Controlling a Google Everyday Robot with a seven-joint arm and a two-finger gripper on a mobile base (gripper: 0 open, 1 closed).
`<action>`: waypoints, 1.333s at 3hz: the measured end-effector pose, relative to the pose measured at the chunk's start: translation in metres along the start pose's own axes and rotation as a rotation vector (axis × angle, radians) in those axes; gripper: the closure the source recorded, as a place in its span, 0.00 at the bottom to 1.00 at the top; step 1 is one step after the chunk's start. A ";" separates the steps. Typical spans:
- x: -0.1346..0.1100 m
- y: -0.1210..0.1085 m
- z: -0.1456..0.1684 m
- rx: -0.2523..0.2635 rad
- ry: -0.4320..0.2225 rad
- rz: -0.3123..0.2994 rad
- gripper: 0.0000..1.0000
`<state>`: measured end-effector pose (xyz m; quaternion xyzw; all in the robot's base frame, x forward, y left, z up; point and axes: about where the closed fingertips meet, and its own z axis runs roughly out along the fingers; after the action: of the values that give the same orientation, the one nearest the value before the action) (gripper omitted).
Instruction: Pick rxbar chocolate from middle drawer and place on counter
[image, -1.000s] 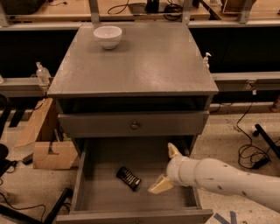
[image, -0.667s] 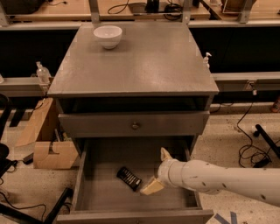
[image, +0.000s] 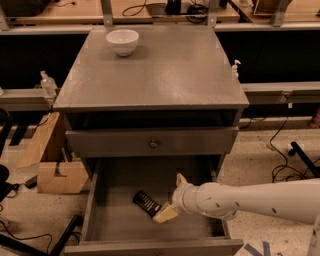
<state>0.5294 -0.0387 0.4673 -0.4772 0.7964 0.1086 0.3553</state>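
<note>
The rxbar chocolate (image: 146, 203), a small black wrapped bar, lies flat and slanted on the floor of the open middle drawer (image: 116, 225). My gripper (image: 172, 197) is inside the drawer just right of the bar, on a white arm reaching in from the right. It is open: one pale finger (image: 180, 178) points up and back, the other (image: 164, 214) sits at the bar's right end. The bar is not between the fingers. The grey counter (image: 170, 75) lies above.
A white bowl (image: 122, 41) stands at the counter's back left. A closed drawer front with a round knob (image: 154, 144) overhangs the open drawer. A cardboard box (image: 56, 176) sits on the floor at the left. Cables lie at the right.
My gripper has moved left across the drawer, from well right of the bar to right beside it. The bar has not moved.
</note>
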 end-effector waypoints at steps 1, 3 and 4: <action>0.011 0.007 0.032 -0.035 0.018 0.019 0.00; 0.038 0.013 0.114 -0.117 0.014 0.096 0.00; 0.044 0.023 0.143 -0.161 -0.002 0.134 0.15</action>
<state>0.5637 0.0163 0.3298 -0.4499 0.8147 0.1961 0.3089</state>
